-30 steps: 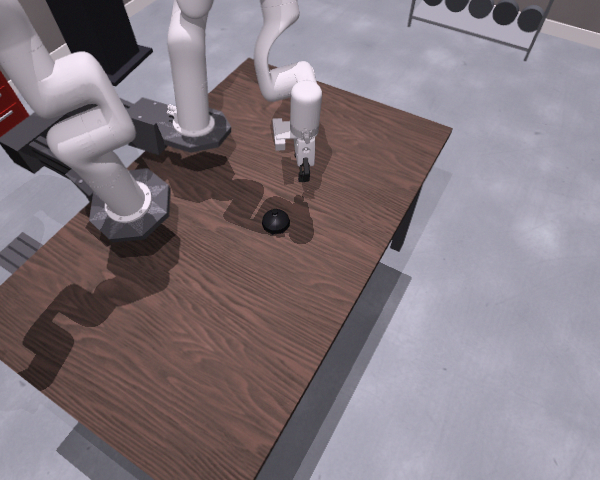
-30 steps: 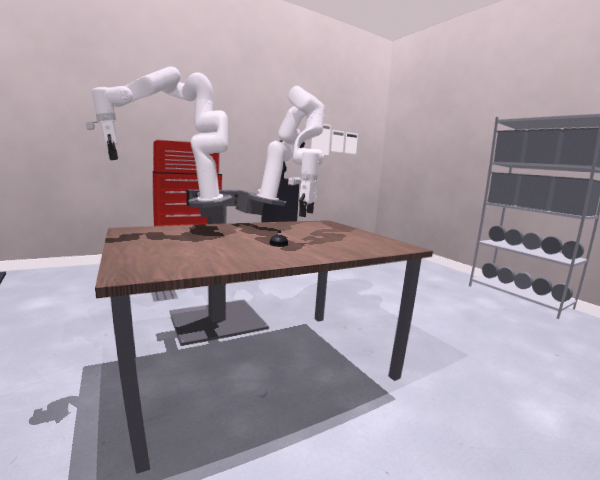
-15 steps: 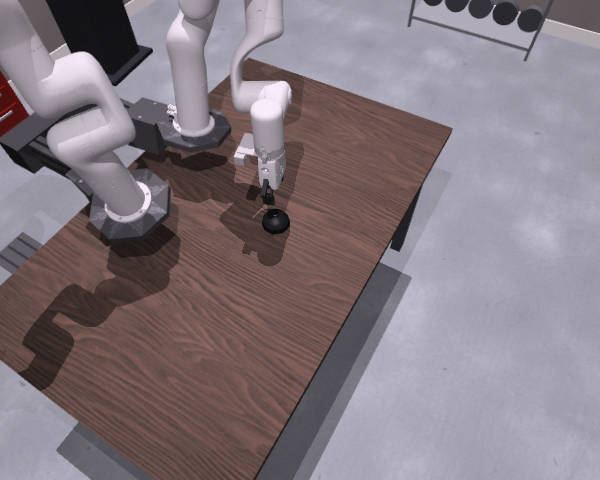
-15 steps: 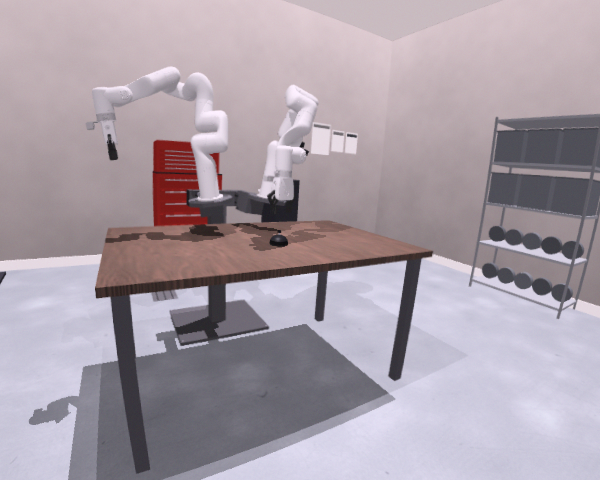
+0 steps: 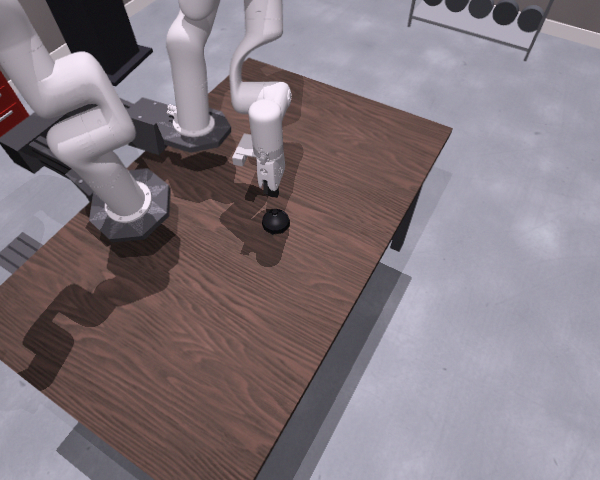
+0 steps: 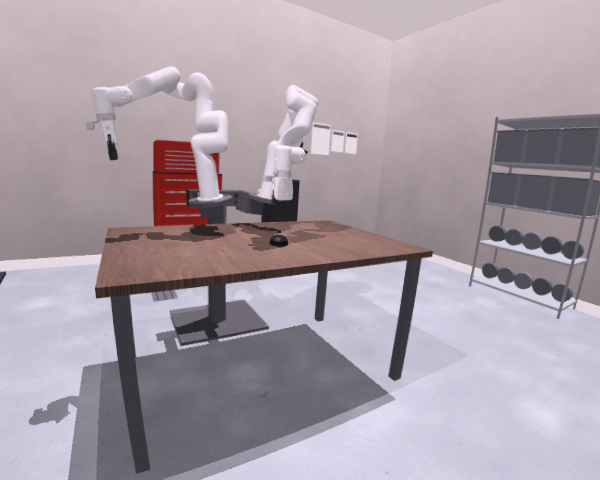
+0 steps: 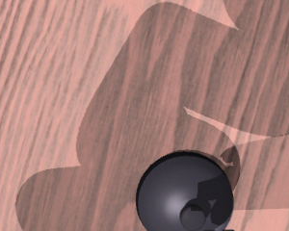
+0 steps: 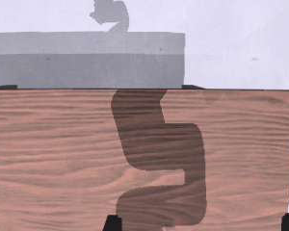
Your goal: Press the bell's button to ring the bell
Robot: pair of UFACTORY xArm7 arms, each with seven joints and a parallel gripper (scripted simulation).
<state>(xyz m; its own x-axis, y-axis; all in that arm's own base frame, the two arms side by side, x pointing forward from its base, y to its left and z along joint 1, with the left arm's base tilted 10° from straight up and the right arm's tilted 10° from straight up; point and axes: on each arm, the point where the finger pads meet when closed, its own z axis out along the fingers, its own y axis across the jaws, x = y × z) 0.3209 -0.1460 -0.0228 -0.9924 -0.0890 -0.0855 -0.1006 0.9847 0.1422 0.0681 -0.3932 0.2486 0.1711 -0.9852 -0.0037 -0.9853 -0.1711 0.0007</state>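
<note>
The black domed bell (image 5: 275, 223) (image 6: 278, 240) (image 7: 166, 188) stands upright on the brown wooden table (image 5: 197, 330) (image 6: 186, 263). Its small round button (image 7: 193, 217) shows on top of the dome and looks raised. My left gripper (image 5: 272, 192) (image 6: 278, 210) is shut and empty, pointing down above the bell with a visible gap between fingertips and button. In the left wrist view only a dark sliver shows at the bottom edge, below the button. My right gripper (image 6: 112, 155) (image 8: 201, 222) is open and empty, high up and far from the bell.
The two arm bases stand along the table's back edge. The left arm's shadow falls around the bell. A red tool cabinet (image 6: 179, 198) stands behind the arms, and a metal shelf rack (image 6: 540, 167) stands well off to the right in the exterior view.
</note>
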